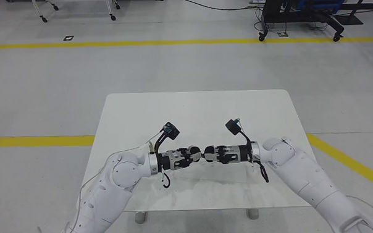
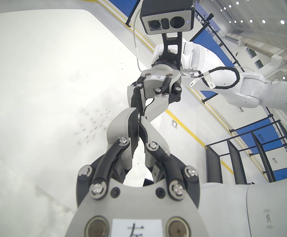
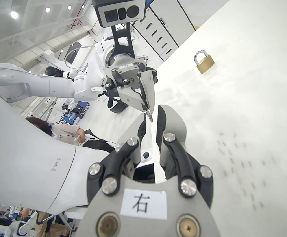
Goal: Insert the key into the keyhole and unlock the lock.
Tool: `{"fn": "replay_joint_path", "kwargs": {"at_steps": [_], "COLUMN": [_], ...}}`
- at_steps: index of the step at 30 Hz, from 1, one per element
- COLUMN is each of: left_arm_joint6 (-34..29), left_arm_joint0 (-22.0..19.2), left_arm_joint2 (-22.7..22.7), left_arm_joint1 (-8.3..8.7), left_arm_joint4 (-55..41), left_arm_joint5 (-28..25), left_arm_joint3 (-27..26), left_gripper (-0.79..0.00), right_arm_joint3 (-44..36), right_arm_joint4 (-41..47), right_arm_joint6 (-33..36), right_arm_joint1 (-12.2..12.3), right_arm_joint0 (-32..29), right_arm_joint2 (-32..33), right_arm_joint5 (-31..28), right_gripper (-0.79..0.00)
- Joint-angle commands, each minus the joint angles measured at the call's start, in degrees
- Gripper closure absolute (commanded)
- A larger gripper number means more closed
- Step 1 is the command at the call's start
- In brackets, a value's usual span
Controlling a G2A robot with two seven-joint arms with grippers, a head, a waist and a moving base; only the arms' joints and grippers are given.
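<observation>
Clenching the key [image 3: 149, 116] with its round head sticking out, the left pincer [image 2: 139, 122] meets the right pincer [image 3: 152, 117] tip to tip above the table [image 1: 248, 108]. The right pincer is released, its fingers apart on either side of that head. The padlock [image 3: 204, 62] lies on the table, well apart from both.

One brass padlock [image 3: 204, 61] with a silver steel shackle. One small silvery metal key [image 3: 149, 116]. Two grey-and-black grippers, the left gripper [image 2: 138, 122] and the right gripper [image 3: 152, 121], tip to tip at about 6 o'clock from the centre of the one white rectangular surface [image 1: 198, 110].
</observation>
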Motion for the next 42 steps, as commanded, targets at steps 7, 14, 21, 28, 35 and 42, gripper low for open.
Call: {"fn": "replay_joint_path", "kwargs": {"at_steps": [7,14,21,28,35,42], "left_arm_joint6": [-0.1,0.6,4.1,6.9,6.9,6.9], "left_arm_joint0": [-0.1,-0.2,0.5,1.5,1.5,1.5], "left_arm_joint2": [0.4,0.4,-1.8,-4.1,-4.1,-4.1], "left_arm_joint1": [0.18,0.32,0.78,1.10,1.10,1.10], "left_arm_joint4": [0.1,0.2,-0.3,-2.2,-2.2,-2.2], "left_arm_joint5": [0.2,0.0,-1.8,-1.6,-1.6,-1.6], "left_arm_joint3": [0.0,-0.2,-0.8,-0.7,-0.7,-0.7], "left_gripper": [0.000,-0.203,-0.785,-0.785,-0.785,-0.785], "right_arm_joint3": [0.5,0.6,1.7,5.1,4.2,4.2], "right_arm_joint4": [0.6,1.9,2.6,1.4,0.9,0.9], "right_arm_joint6": [0.0,-0.2,-1.2,-5.1,-7.1,-7.1], "right_arm_joint1": [-0.3,-0.2,0.4,2.3,4.6,4.6], "right_arm_joint0": [0.6,0.9,1.0,0.6,-1.9,-1.9], "right_arm_joint2": [-0.7,-1.6,-1.5,3.0,10.6,10.6], "right_arm_joint5": [0.0,-0.2,-1.2,-5.1,-5.7,-5.7], "right_gripper": [0.000,0.000,0.000,0.000,0.000,0.000]}}
